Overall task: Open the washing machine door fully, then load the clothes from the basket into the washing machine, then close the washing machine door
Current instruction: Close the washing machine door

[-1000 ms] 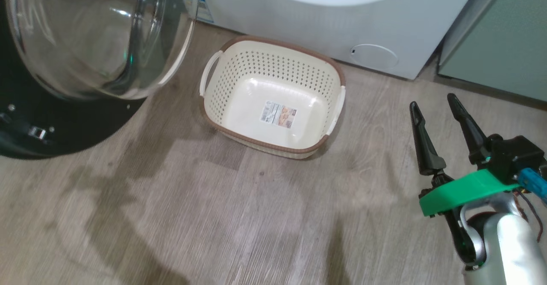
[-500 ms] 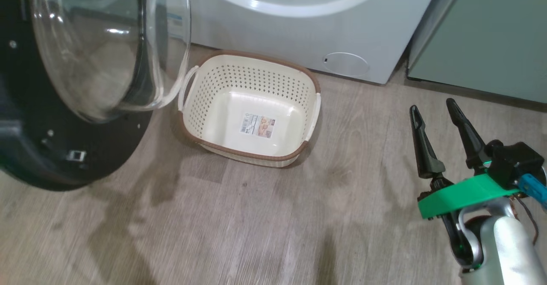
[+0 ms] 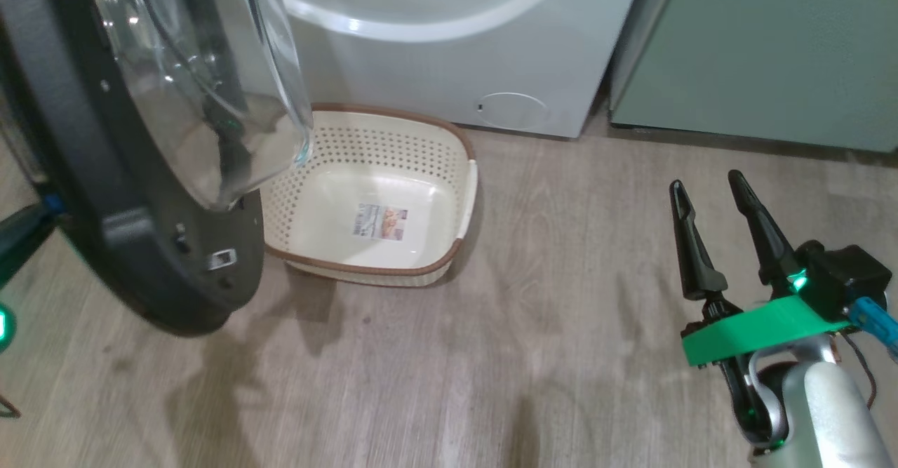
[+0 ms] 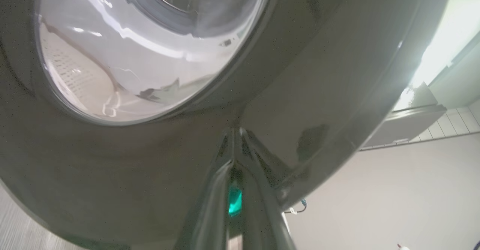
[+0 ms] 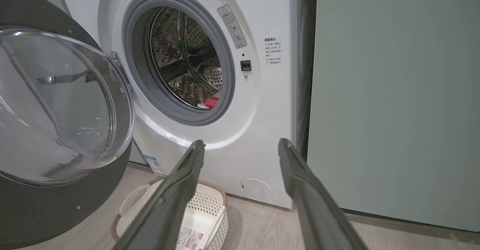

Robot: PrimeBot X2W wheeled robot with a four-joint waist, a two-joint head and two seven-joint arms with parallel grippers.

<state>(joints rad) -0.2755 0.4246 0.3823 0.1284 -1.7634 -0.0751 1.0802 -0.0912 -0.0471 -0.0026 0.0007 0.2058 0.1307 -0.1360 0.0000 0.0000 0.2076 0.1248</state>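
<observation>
The washing machine door (image 3: 140,194) stands partly open at the left, its glass bowl (image 3: 203,82) hanging over the left end of the basket (image 3: 393,145). The basket is empty, with only its paper label showing. A scrap of the red clothes (image 5: 211,102) lies low inside the drum of the washing machine (image 5: 262,104). My left gripper (image 4: 234,130) is shut, its tips against the glossy black outer rim of the door (image 4: 112,167). My right gripper (image 3: 704,180) hovers open and empty above the floor, right of the basket, and points at the machine (image 5: 242,144).
A pale green cabinet (image 3: 758,47) stands right of the washer (image 3: 435,61). The round service flap (image 3: 512,111) is low on the washer's front. Wood-look floor (image 3: 547,328) lies between the basket and my right arm. A dark and teal part of my left arm (image 3: 17,233) shows behind the door.
The camera has moved, so the whole scene has shifted left and down. The door has swung towards the machine and now covers the basket's left handle. The right gripper keeps its place.
</observation>
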